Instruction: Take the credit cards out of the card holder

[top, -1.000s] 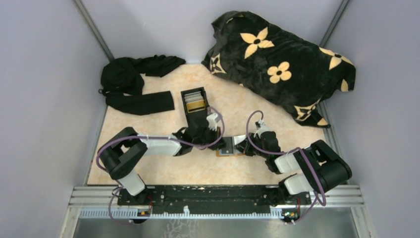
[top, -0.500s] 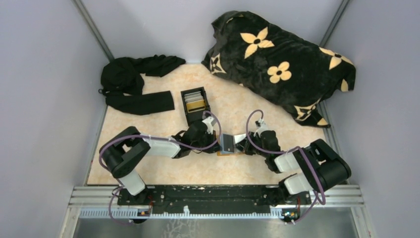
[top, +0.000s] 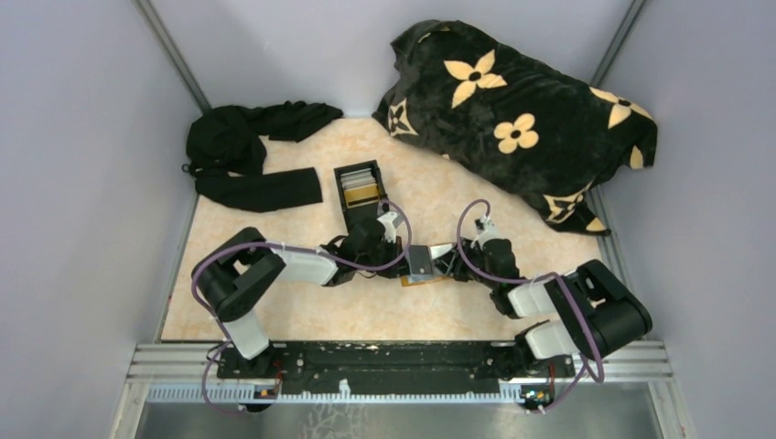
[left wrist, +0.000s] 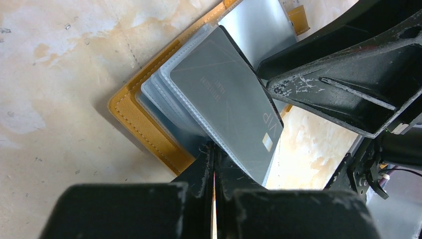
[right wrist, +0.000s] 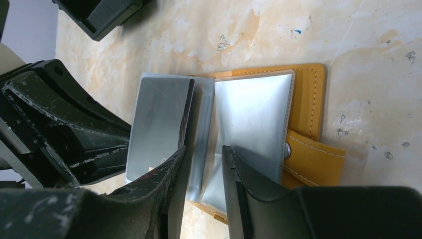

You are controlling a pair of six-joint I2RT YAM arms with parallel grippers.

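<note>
At about ten o'clock on the tabletop lies a crumpled black garment. Just to its right sits an open black box with cards stacked inside. The left arm reaches toward the middle, and its end effector has its fingers pressed together on the near edge of a grey credit card. The card is tilted up off the clear plastic sleeves of the orange card holder. The holder lies open and flat near the centre of the tabletop, at five o'clock from the box, its snap tab pointing toward the right arm. The right end effector comes in from three o'clock with its fingers apart. They straddle a clear sleeve leaf, and the raised card is just beside the left finger. A black blanket with cream flowers is heaped at about two o'clock.
</note>
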